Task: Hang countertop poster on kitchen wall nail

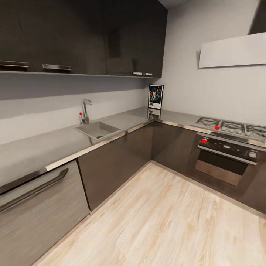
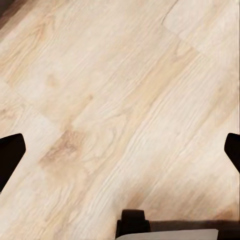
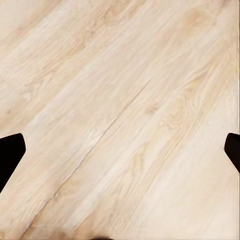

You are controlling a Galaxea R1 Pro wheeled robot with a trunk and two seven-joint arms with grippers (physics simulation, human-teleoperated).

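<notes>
- Head view: the poster (image 1: 156, 96) stands upright in the far corner of the tabletop (image 1: 44, 147), leaning on the wall, past the sink (image 1: 96, 129) and left of the hob (image 1: 231, 127). The step is the approach, best driven straight at that corner.
- Left wrist view: the left gripper (image 2: 120, 152) fingers are spread wide, nothing between them, wooden floor (image 2: 110, 100) beyond.
- Right wrist view: the right gripper (image 3: 120, 152) fingers gape likewise over floor; the poster is far beyond both.

Head faces kitchen corner, wrists face floor (image 2: 120, 100)
</notes>
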